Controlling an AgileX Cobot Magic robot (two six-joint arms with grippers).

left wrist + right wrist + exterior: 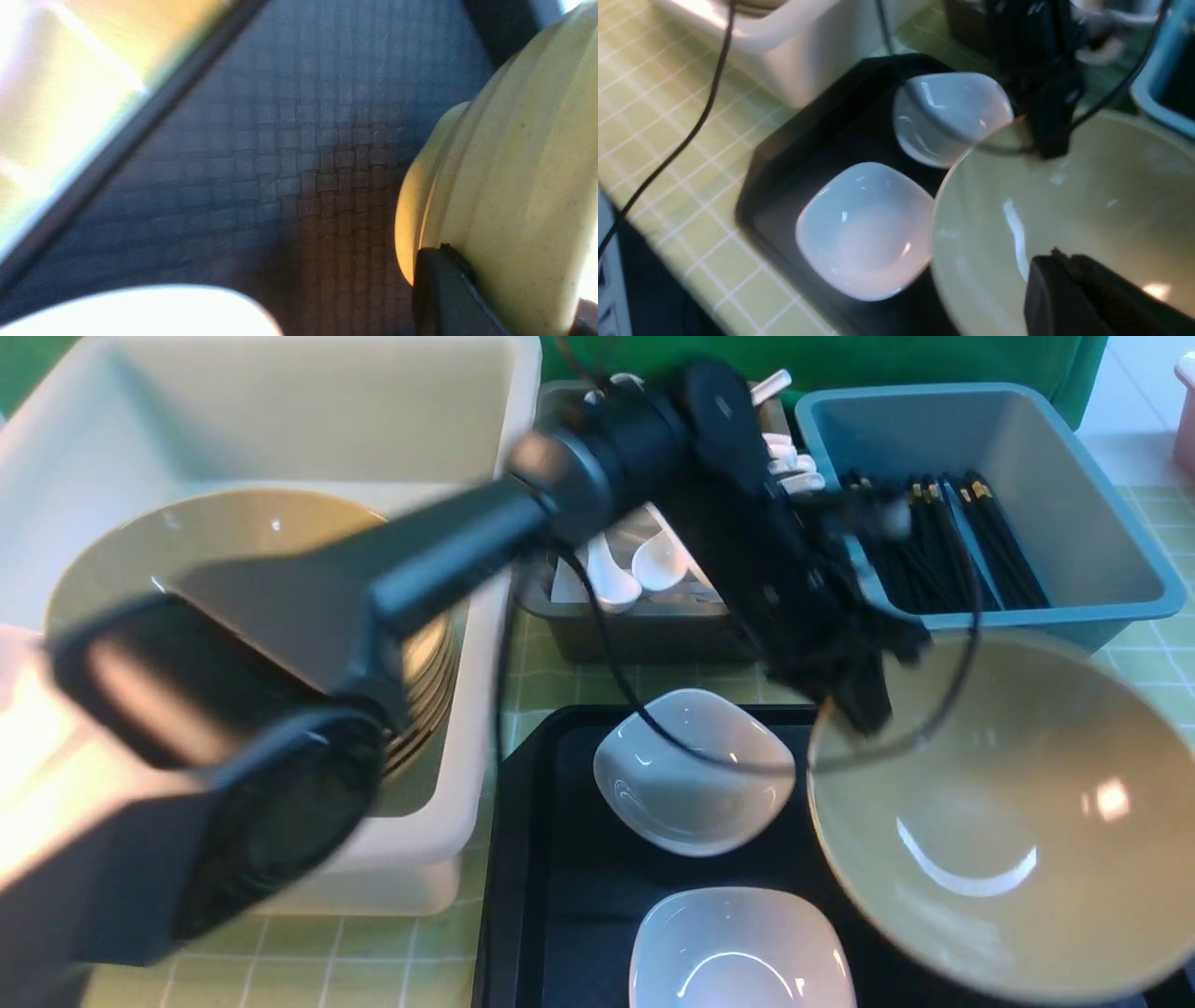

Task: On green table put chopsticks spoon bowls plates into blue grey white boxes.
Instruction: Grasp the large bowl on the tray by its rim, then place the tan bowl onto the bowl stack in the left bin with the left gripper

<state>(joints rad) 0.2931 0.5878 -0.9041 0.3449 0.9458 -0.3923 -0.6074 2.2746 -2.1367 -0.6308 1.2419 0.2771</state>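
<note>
left arm (280, 644): big, dark and blurry, right up close to us; it stretches across to the right side to help with the big bowl (990, 821)
white box (280, 420): the biggest box, on the left; a pile of tan bowls (233, 532) sits inside, so I think the big bowl belongs there too
big bowl: tan and shiny, on the right, and it looks lifted up off the tray; it is tipped so its open side faces us; it is not in any box yet
blue box (1074, 495): at the back on the right; this one is for long thin things
black tray (560, 859): at the front in the middle, on the green table (373, 961); the dishes wait here for their turn
grey box (644, 635): at the back, between the white box and the blue box
small white dishes: two on the tray, one at the back (695, 770) just beside the big bowl's edge, one at the front (738, 952); no claw touches them
left claw (859, 695): pinched tight on the far edge of the big bowl
right claw (1057, 275): pinched tight on the near edge, one finger inside; my guess is one claw is passing the bowl to the other
spoons (644, 565): white, lying in the grey box
chopsticks (952, 541): black, side by side in the blue box
</note>
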